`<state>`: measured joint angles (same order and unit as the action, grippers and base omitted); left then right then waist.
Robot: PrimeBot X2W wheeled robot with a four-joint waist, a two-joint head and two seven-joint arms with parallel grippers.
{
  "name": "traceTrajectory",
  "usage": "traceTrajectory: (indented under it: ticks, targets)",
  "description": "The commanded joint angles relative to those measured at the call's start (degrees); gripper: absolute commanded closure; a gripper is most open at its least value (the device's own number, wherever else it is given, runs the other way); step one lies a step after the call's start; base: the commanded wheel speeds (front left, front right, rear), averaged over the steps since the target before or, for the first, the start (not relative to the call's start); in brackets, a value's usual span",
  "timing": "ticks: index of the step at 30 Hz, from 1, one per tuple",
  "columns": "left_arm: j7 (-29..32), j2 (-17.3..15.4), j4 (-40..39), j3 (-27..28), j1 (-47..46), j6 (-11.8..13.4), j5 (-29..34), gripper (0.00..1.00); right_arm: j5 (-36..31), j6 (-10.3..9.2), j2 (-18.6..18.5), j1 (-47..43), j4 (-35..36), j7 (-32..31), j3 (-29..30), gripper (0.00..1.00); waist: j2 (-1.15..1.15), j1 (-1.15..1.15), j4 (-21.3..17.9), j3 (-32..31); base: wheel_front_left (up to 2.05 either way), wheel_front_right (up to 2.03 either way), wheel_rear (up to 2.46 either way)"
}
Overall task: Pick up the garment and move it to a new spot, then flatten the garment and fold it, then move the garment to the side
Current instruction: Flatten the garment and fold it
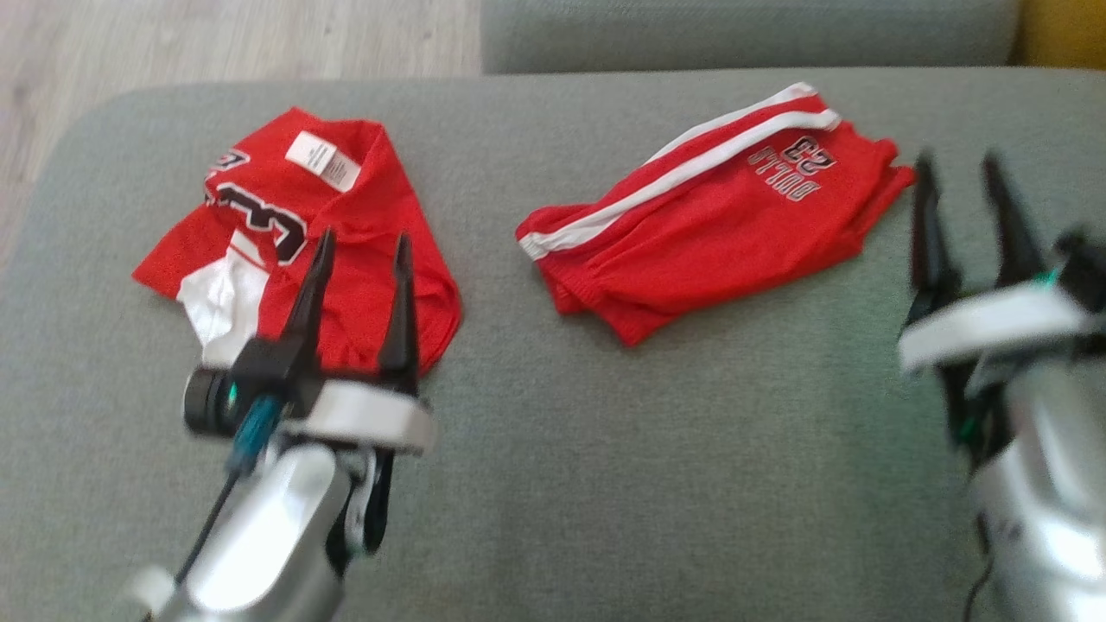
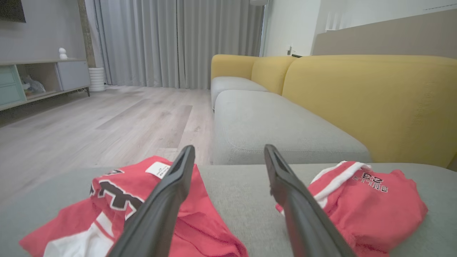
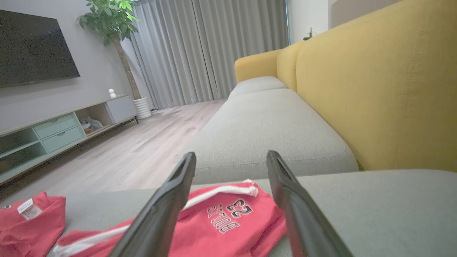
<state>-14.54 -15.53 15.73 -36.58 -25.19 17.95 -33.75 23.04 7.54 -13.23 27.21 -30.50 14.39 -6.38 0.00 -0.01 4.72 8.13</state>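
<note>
Over the cushion [image 1: 553, 432], left hand [image 1: 365, 235] and right hand [image 1: 957, 161] hang released; the left partly covers the jersey [image 1: 367, 186].

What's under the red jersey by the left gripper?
The grey seat cushion shows all around the red jersey, which lies crumpled on it. Its folds hide anything beneath.

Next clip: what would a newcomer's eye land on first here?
Two red garments on the grey cushion: a crumpled jersey at left, folded shorts with white stripes at right. Both grippers are open: left gripper over the jersey's near edge, right gripper right of the shorts.
</note>
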Motion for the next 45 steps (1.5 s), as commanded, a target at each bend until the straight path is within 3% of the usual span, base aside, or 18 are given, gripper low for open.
traceTrajectory:
  ticks: [1, 7, 12, 18, 25, 35, 45]
  targets:
    - [-0.4, -0.9, -2.3, 4.3, 0.7, -0.4, 0.9, 0.0, -1.9, -0.05, 1.7, -2.7, 3.8, 0.6, 0.1, 0.0, 0.0, 0.01, -1.1, -1.4, 0.0, 0.0, 0.0]
    - [-0.5, 1.8, -3.6, 11.1, 11.1, -2.3, 3.5, 0.0, -5.8, -0.05, 7.5, -14.1, 9.8, -0.5, 2.3, 0.0, 0.0, 0.01, -2.8, -3.2, 0.0, 0.0, 0.0]
    - [-0.5, 4.7, -2.1, 15.1, 15.8, -4.4, 6.3, 0.0, -6.9, -0.05, 9.4, -19.8, 12.9, -1.3, 3.9, 0.0, 0.0, 0.01, -3.1, -3.4, 0.0, 0.0, 0.0]
    - [-0.5, 7.2, -1.1, 17.6, 16.0, -7.6, 9.8, 0.0, -8.3, -0.05, 10.0, -20.3, 15.8, -3.3, 4.7, 0.0, 0.0, 0.01, -2.9, -2.4, 0.0, 0.0, 0.0]
    - [-0.5, 9.3, -0.3, 18.6, 12.7, -9.9, 12.5, 0.0, -10.2, -0.05, 9.2, -14.7, 16.4, -8.3, 7.0, 0.0, 0.0, 0.01, -0.9, 1.5, 0.0, 0.0, 0.0]
    - [-0.5, 11.8, 0.2, 19.2, 7.8, -13.0, 14.4, 0.0, -13.2, -0.05, 3.7, 4.8, 5.9, -22.6, 14.6, 0.0, 0.0, 0.01, 4.4, 9.9, 0.0, 0.0, 0.0]
    - [-0.5, 12.6, 1.4, 18.3, 5.3, -14.4, 14.7, 0.0, -22.5, -0.05, -1.1, 17.2, -12.9, -27.9, 20.7, 0.0, 0.0, 0.01, 8.4, 13.2, 0.0, 0.0, 0.0]
